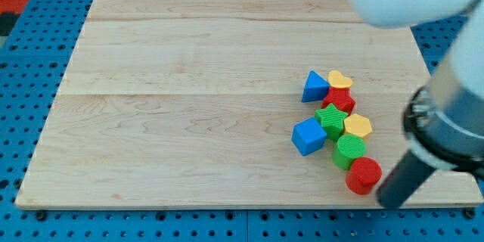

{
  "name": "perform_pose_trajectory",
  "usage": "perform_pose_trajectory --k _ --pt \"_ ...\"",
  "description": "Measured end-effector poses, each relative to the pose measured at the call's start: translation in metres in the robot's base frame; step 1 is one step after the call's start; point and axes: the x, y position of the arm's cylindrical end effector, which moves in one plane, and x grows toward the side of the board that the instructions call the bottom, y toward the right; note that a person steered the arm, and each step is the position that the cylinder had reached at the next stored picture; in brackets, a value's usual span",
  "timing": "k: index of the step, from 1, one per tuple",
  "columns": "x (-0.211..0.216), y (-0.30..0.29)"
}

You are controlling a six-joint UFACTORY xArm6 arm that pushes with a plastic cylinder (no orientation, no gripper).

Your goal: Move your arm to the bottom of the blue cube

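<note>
The blue cube (308,136) rests on the wooden board (189,83), in the board's lower right quarter, at the left edge of a tight cluster of blocks. Directly to its right sits the green star (331,119), touching or nearly touching it. Above the cluster's left side stands the blue triangular block (314,87), with the yellow heart (340,80) just beside it on the right. The red star-like block (339,100) lies below the heart; its exact shape is hard to confirm because neighbouring blocks overlap it. The yellow hexagon (358,126) sits right of the green star. Below it is the green cylinder (349,151), and below that the red cylinder (364,175), nearest the board's bottom edge.

The arm carries no jaws; it ends in a dark rod. My tip (389,199) is near the board's bottom right corner, just right of and slightly below the red cylinder, apparently very close to it. The tip is well apart from the blue cube, lower and to its right, with the green cylinder and red cylinder between them.

The board lies on a blue perforated surface (30,121).
</note>
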Motion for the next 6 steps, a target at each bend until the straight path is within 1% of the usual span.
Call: perform_pose_trajectory --k 1,2,3,4,5,6 --pt "-0.015 -0.029" --pt "-0.035 -0.044" --pt "-0.014 -0.045" --pt "-0.021 -0.074" --pt "-0.065 -0.078" --pt "-0.068 -0.072"
